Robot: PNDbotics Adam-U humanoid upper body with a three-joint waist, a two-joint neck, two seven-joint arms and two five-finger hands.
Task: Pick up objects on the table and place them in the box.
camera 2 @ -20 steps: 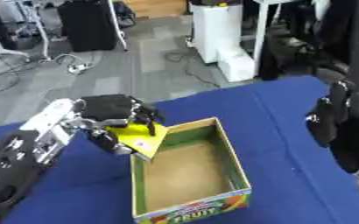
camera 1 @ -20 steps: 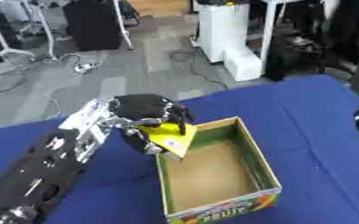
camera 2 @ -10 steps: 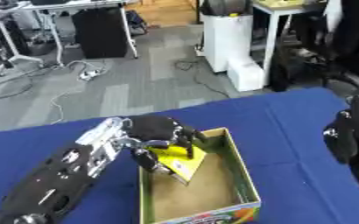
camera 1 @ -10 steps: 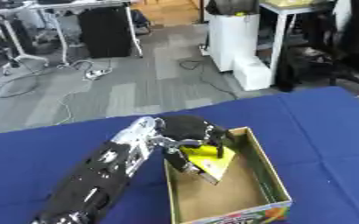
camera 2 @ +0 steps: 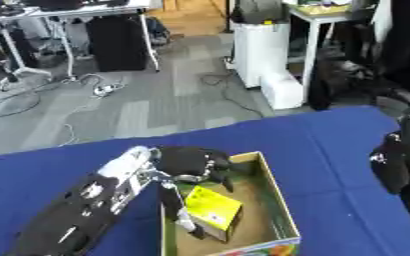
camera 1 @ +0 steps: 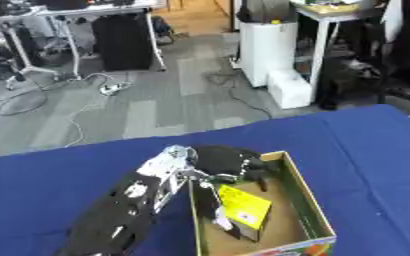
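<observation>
We look down on a wide blue tabletop [camera 1: 60, 180] that fills the lower half of both views, its far edge running askew from lower left to upper right. Beyond it we see a room with a grey floor [camera 1: 165, 95], loose cables [camera 1: 33, 95] trailing across it at the left, a dark cabinet [camera 1: 121, 40] under a metal-legged desk, and a white unit [camera 1: 265, 50] with a smaller white box [camera 1: 287, 87] beside it.

On the tabletop, near the lower middle, stands an open cardboard box [camera 1: 309, 205] with green inner walls and a coloured print along its near outer side. Our left arm [camera 1: 130, 205], black with silver parts, comes in from the lower left and reaches over the box's left wall.

The left robot hand [camera 1: 230, 162] hangs over the far left corner of the box, fingers spread and hanging loosely downward, with nothing held in them. Just below it, inside the box, a yellow package [camera 2: 210, 210] lies on the bottom, a little away from the left wall.

The right robot hand [camera 2: 401, 165] shows dark at the right edge of the right eye view, over the tabletop, well apart from the box; we cannot tell how its fingers are set.
</observation>
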